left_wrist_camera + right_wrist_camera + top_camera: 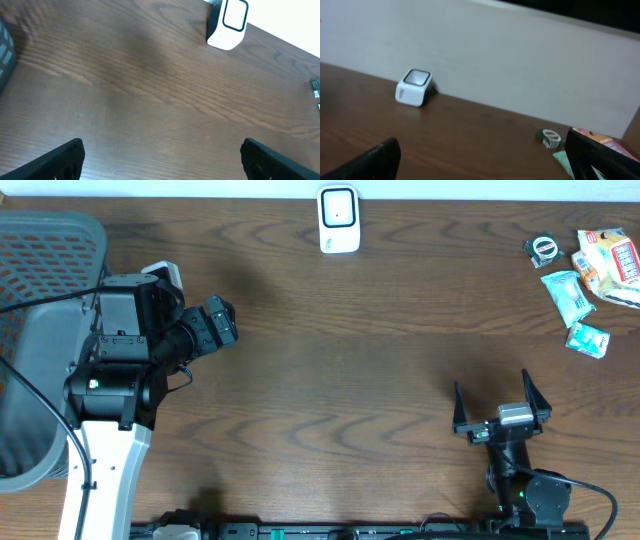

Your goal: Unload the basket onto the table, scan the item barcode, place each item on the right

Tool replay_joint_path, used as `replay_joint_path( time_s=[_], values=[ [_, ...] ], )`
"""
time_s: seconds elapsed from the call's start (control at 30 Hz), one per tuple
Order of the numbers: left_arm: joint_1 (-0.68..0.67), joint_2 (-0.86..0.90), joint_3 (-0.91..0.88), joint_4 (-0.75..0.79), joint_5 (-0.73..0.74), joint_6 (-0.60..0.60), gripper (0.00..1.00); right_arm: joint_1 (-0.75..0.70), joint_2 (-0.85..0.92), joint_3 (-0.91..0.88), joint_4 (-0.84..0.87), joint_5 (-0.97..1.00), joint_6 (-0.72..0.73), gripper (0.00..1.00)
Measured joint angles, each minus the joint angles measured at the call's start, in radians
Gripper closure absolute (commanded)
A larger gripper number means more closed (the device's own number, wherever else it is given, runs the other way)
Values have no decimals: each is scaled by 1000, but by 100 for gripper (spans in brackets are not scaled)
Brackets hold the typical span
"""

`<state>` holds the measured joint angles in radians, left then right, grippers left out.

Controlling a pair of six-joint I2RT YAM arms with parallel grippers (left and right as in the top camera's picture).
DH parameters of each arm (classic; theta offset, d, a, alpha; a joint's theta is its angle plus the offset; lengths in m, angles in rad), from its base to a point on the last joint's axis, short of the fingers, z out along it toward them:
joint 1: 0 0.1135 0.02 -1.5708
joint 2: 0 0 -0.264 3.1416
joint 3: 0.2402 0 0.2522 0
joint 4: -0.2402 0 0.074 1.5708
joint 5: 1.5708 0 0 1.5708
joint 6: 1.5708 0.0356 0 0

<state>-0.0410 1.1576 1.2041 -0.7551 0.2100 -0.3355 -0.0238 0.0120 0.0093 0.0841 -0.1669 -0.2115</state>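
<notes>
Two wide, empty: left pincer (163, 161); right pincer (491, 381) | packets (568, 295) well beyond right pincer

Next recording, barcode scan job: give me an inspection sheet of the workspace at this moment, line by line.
Surface: dark wood-grain table, bare across the middle.
Job's things: white scanner standing at the far edge; packets lying loose at the far right corner, none picked up.
Clutter: grey mesh basket at the left edge.
Grippers: left gripper, jaws wide open, empty; right gripper, jaws wide open, empty, apart from the packets.
Cables: black cable crossing the basket by the left arm; second cable at the right arm's base.
Surroundings: pale wall behind the table's far edge.
</notes>
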Motion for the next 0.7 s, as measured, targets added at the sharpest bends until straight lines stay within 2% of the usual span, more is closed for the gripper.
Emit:
replay_joint_path(
  time_s=[0.2,0.33,0.53,0.7],
  values=[
    [0,0,0,0,0,0,2,-12,0,-2,-141,-14,-1,1],
    [0,0,0,0,0,0,2,-14,0,-2,-141,-6,4,1],
    [0,0,0,0,0,0,2,-14,0,-2,-152,83,116,1],
    [0,0,0,0,0,0,2,-2,0,-2,-155,119,153,1]
  ],
)
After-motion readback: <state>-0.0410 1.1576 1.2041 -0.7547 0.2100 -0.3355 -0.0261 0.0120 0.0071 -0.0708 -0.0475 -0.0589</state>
